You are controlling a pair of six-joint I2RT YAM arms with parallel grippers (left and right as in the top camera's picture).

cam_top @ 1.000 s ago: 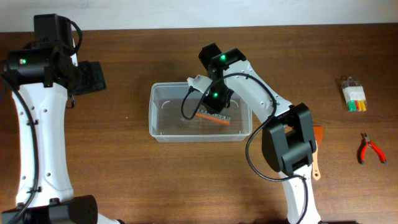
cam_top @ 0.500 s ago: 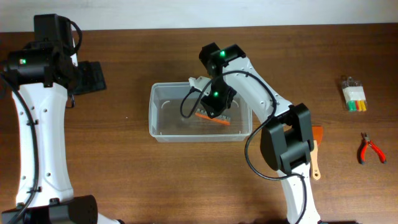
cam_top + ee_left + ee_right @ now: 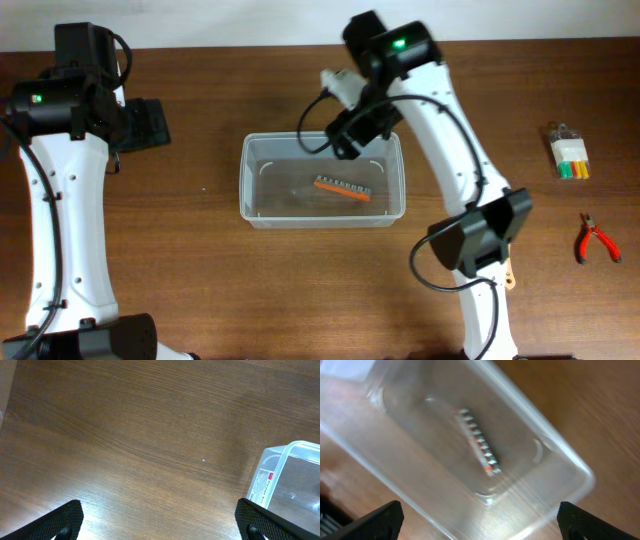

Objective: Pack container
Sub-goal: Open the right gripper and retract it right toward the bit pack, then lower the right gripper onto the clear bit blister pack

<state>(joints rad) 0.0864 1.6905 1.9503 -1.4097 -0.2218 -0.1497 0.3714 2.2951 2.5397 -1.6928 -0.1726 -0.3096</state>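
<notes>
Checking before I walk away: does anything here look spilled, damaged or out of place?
Nothing stands out. The container sits upright and intact on the table, the orange strip lying flat inside it, slightly diagonal. The pliers and a small packet lie apart on the table at the right, outside it.

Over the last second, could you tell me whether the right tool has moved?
Yes. The right tool has pulled back from over the container's middle to its far rim, leaving the orange bit strip inside.

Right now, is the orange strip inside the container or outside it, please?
Inside: the orange strip lies on the container floor, within its walls.
</notes>
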